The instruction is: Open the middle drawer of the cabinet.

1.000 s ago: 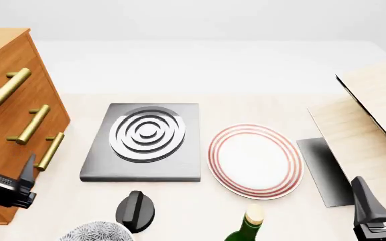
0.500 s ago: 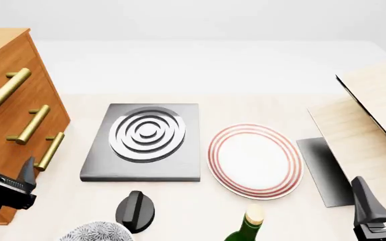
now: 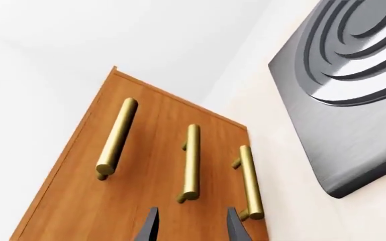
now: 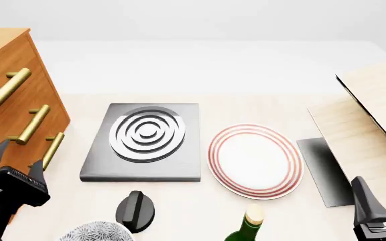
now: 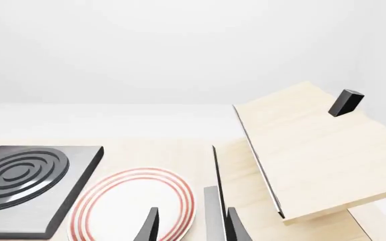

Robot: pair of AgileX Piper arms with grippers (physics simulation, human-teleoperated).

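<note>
Drawers first, as the left wrist view shows them: the cabinet (image 3: 146, 165) fills the frame with its orange-brown front and three brass bar handles, and the middle drawer (image 3: 191, 161) carries the centre bar. The left gripper (image 3: 190, 225) points at that front just short of the centre handle, its two dark fingers spread and holding nothing, not touching the wood. A grey hob plate (image 3: 351, 90) with ringed grooves lies on the table beside the cabinet.

Front view: the cabinet (image 4: 12, 100) stands at the table's left edge, the middle drawer (image 4: 30, 123) closed flush between the top and lowest handles. The left gripper (image 4: 15, 160) sits low at the left edge, just below the lowest handle, fingers apart. The hob plate (image 4: 142, 143) lies mid-table, a red-ringed plate (image 4: 255, 160) just right of it, and a black knob (image 4: 136, 211), a green bottle (image 4: 247, 228) and a speckled bowl (image 4: 96, 232) near the front edge. Pale boards (image 4: 374, 115) lean at the right edge. The right gripper (image 4: 381, 206) waits at the front right corner.

Right wrist view: the right gripper (image 5: 189, 223) has its fingers spread and empty above the red-ringed plate (image 5: 132, 206), the pale boards (image 5: 307, 145) beside it.
</note>
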